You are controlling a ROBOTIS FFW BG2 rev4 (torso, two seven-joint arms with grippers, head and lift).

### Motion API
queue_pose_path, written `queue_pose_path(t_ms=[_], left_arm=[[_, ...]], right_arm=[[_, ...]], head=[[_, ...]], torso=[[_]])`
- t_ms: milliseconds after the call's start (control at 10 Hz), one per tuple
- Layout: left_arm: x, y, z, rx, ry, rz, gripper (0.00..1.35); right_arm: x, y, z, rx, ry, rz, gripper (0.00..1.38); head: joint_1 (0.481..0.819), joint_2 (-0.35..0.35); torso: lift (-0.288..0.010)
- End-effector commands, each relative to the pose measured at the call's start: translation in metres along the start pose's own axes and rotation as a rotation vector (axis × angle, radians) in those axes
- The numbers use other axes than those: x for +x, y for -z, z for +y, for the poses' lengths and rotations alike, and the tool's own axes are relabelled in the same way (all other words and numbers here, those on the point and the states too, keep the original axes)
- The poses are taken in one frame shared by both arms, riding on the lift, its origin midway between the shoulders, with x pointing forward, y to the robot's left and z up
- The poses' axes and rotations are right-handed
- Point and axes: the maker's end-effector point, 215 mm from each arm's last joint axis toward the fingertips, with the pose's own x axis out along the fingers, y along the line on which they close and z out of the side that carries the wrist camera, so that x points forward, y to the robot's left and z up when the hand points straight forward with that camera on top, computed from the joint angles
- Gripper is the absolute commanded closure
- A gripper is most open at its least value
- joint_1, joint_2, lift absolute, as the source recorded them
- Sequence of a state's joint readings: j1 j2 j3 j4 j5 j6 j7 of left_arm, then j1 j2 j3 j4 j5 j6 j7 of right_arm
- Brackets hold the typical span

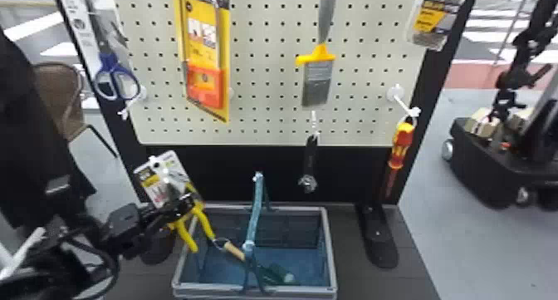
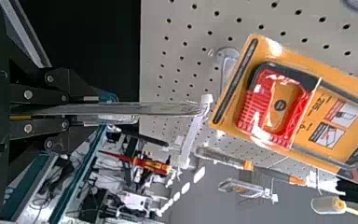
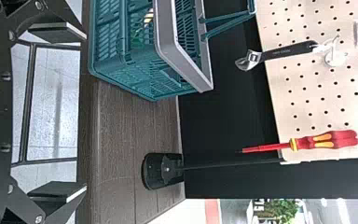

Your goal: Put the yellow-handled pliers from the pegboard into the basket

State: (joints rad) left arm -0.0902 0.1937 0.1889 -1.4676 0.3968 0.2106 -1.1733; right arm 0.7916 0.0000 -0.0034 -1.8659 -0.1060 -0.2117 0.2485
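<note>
"Item one, left end effector [image 1: 187, 202]?"
"Mine: clenched on the yellow-handled pliers [image 1: 204, 223], carded, handles downward."
"Their location?"
"Off the pegboard [image 1: 265, 93], at the left rim of the basket [image 1: 331, 261]; over it or beside it, I cannot tell."
"Item two, right end effector [image 3: 81, 112]?"
"Mine: released, fingers wide apart."

- We see bright, fairly even light across the pegboard [image 1: 270, 91].
- We catch white glare on the orange package [image 2: 279, 105], with a row of bright lights [image 2: 185, 187] beyond.
- We notice a pale sheen on the floor [image 3: 51, 93].
</note>
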Motion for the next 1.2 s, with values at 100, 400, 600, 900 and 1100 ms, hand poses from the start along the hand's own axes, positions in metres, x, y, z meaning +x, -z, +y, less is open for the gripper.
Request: queue_pose_path(t_ms=[100,400,600,900,1100], left_arm=[[0.021,0.029,-0.016,-0.071,0.034,-0.021,1.22],[0.046,0.065,-0.033,-0.142,0.076,-0.002,1.22],[0.06,0.075,-0.04,-0.163,0.099,0.009,1.22],[0.06,0.076,-0.034,-0.149,0.085,0.031,0.67],[0.052,0.074,-0.023,-0.154,0.052,0.033,0.24]], right_arm=[[-0.001,0.003,0.0,0.003,0.001,0.005,0.17],[-0.002,0.006,-0.001,0.018,0.005,0.008,0.17],[-0.002,0.006,-0.001,0.018,0.005,0.008,0.17],[-0.004,0.007,-0.001,0.023,0.006,0.011,0.17],[-0.004,0.006,-0.002,0.023,0.008,0.009,0.17]], head=[[0.549,0.0],[0.549,0.0],[0.549,0.0],[0.549,0.0],[0.549,0.0]], torso=[[-0.1],[-0.1],[-0.1],[-0.1],[-0.1]])
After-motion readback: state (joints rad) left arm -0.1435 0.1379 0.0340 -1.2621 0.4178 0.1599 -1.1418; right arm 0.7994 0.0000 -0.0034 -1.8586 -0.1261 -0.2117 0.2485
